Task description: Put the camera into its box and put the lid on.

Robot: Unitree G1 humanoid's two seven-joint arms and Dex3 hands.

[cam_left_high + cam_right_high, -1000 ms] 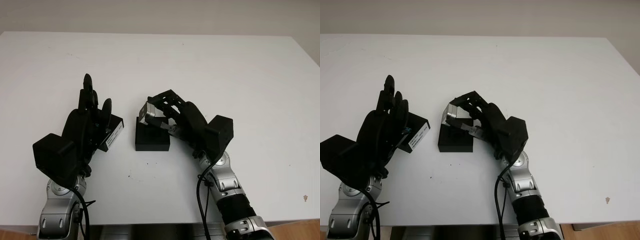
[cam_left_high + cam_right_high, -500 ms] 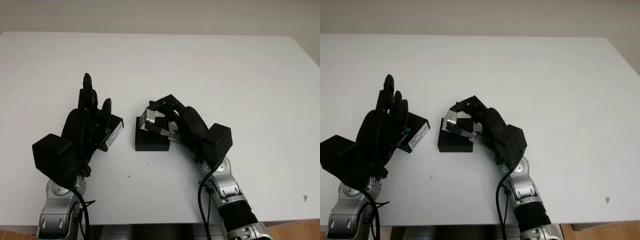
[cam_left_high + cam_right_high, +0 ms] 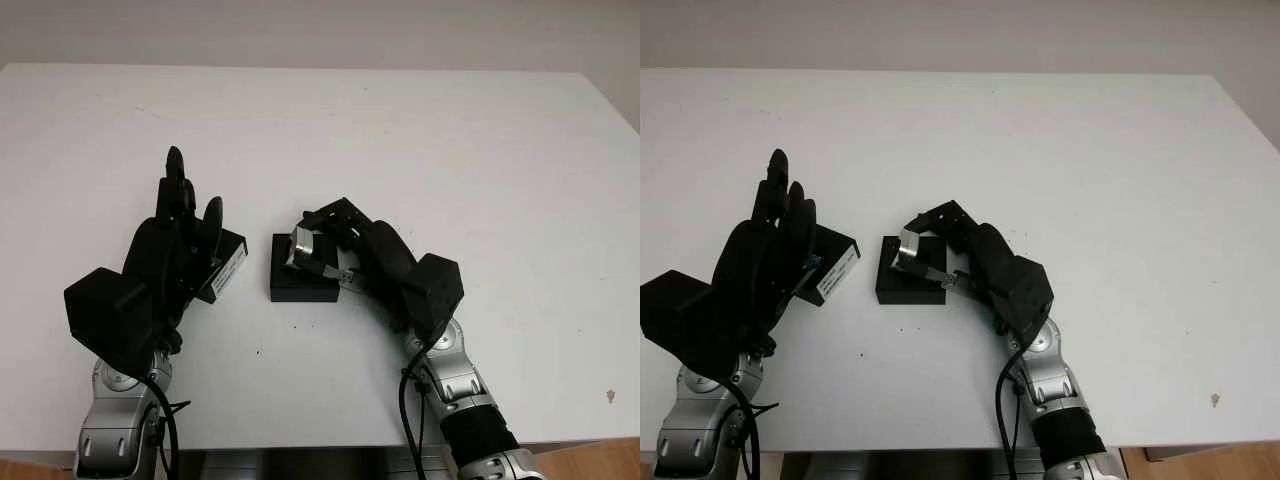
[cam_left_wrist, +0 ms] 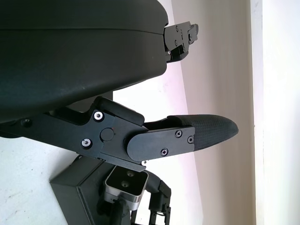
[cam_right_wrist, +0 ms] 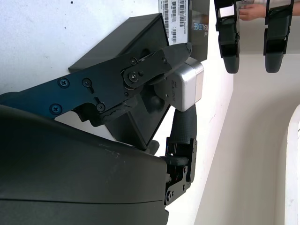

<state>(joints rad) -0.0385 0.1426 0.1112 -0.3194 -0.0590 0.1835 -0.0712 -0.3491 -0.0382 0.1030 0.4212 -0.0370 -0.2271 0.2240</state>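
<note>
Silver and boxy, the camera [image 3: 304, 247] sat pinched in our right hand [image 3: 345, 250], whose black fingers [image 5: 140, 70] curled around it from both sides. We held it right over the black box [image 3: 300, 283], at that box's left-hand part, low against the top; whether it actually touched the box we could not tell from the head views. In the right wrist view the camera [image 5: 183, 87] showed as a rounded metal block clamped between one finger above and another below, with the box's dark wall [image 5: 122, 42] just behind it.

The box stood on the white table [image 3: 420, 140], near the middle and a little toward the robot. Just to its left lay the lid [image 3: 228, 263], a black slab with a white barcode label on its side, apart from the box by a narrow strip of table.

Our left hand [image 3: 180, 225] was above the near left part of the lid, covering it partly from the head camera. It held nothing, its fingers [image 4: 197, 136] extended and pointing away from the robot. In the left wrist view we saw the camera [image 4: 125, 184] and the box [image 4: 77, 187] past the left hand's fingers.
</note>
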